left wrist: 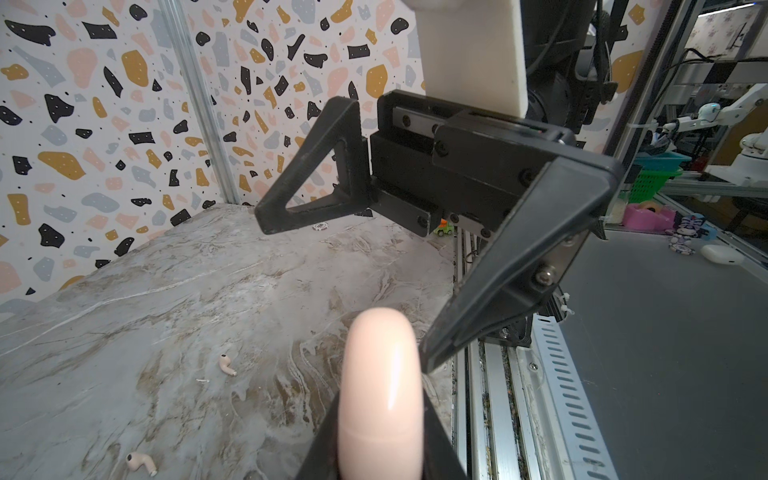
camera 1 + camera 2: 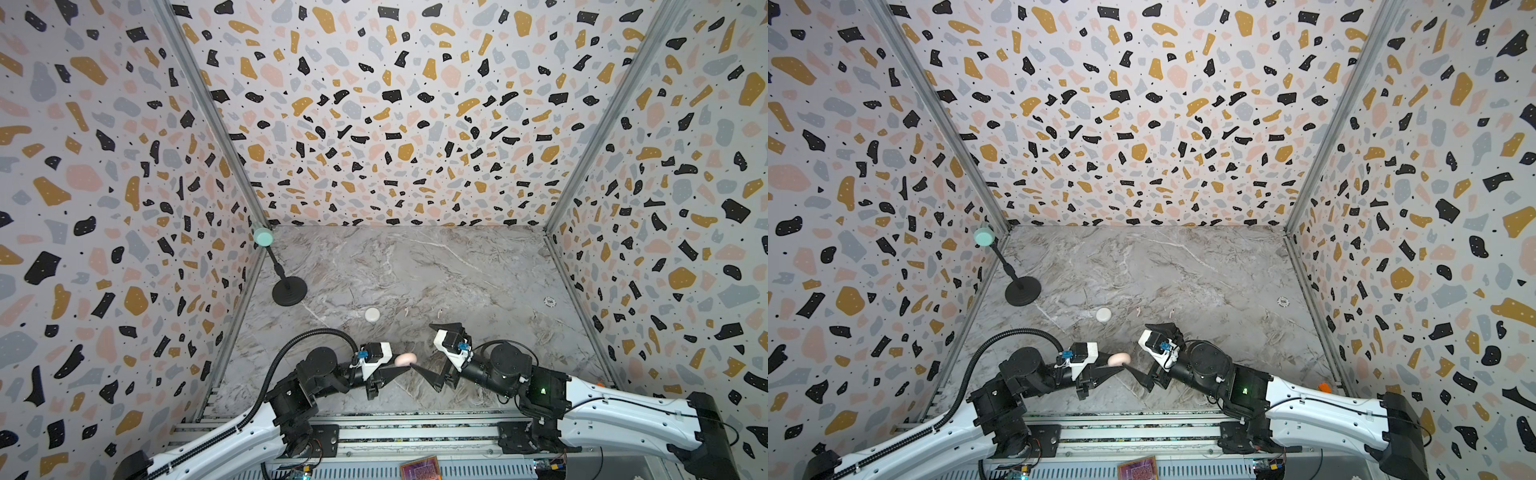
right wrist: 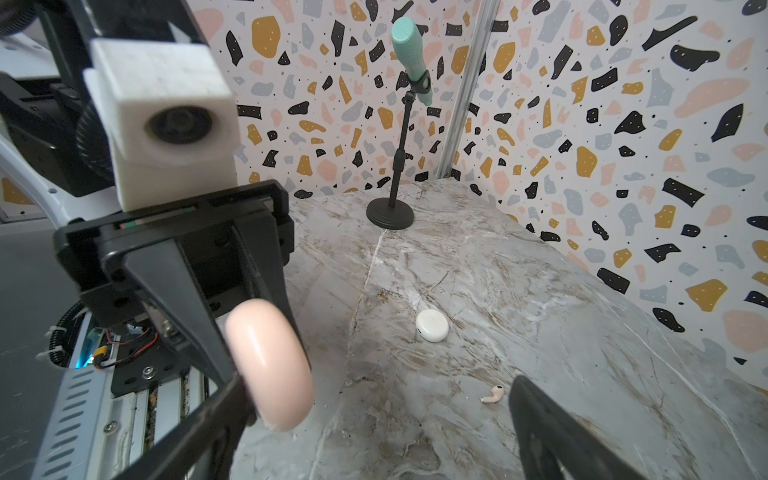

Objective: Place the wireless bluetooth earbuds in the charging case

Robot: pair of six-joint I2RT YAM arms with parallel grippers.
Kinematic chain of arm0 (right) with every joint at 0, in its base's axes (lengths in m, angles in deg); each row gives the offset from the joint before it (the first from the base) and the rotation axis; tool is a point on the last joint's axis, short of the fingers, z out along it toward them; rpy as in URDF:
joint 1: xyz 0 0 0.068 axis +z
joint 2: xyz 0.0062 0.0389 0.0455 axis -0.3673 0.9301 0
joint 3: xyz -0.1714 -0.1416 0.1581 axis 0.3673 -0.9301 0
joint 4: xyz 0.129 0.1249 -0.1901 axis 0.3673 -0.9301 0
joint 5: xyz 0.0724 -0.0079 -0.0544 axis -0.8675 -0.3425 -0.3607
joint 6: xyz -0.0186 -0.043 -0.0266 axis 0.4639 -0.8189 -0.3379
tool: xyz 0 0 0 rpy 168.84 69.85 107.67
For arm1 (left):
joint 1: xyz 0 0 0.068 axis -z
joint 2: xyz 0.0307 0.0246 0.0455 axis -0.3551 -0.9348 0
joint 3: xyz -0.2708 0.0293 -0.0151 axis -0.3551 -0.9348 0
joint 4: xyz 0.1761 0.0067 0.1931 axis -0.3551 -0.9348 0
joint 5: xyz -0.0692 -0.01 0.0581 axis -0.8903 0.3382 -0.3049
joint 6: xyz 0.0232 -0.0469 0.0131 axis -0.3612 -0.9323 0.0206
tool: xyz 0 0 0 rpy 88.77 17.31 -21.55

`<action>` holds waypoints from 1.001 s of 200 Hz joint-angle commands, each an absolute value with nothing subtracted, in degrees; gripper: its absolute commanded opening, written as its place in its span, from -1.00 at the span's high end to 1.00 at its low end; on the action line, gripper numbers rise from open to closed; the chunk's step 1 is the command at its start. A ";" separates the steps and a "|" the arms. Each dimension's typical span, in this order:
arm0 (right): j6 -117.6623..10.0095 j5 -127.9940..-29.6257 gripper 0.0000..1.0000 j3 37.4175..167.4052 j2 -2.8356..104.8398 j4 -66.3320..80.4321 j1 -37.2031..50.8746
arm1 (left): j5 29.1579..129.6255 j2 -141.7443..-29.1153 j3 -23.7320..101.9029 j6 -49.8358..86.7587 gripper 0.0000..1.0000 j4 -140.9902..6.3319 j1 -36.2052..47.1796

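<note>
My left gripper (image 2: 406, 365) is shut on a round pale pink charging case (image 2: 405, 359) (image 1: 380, 395), held on edge well above the marble table near its front edge. My right gripper (image 2: 422, 346) (image 3: 380, 382) faces it from the right, open wide. Its nearer fingertip (image 3: 232, 395) sits at the case's (image 3: 270, 365) rim; I cannot tell whether they touch. Two pale pink earbuds (image 1: 227, 365) (image 1: 141, 462) lie loose on the table beyond the grippers, also visible in a top view (image 2: 1138, 309) (image 2: 1170, 309). One earbud (image 3: 493, 393) lies beside my right gripper's far finger.
A closed white round case (image 2: 372, 314) (image 3: 432, 325) lies mid-table. At the back left stands a black stand (image 2: 289, 291) holding a mint microphone (image 3: 409, 58). A poker chip (image 2: 550, 301) lies far right. Patterned walls enclose three sides; a metal rail (image 2: 374, 432) runs along the front.
</note>
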State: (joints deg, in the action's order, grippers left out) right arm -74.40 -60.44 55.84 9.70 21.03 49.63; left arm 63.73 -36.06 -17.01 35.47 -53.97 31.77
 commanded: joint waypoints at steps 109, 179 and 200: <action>-74.82 -55.62 -0.98 56.10 9.44 24.77 49.99 | 61.01 -35.28 -16.13 36.30 1.00 -51.47 32.23; -74.39 -54.08 -0.98 56.10 9.06 25.27 49.98 | 60.20 -34.91 -16.31 36.56 1.00 -51.33 32.46; -74.30 -53.99 -0.98 55.92 8.88 25.23 49.92 | 60.03 -34.91 -16.31 36.58 1.00 -51.35 32.46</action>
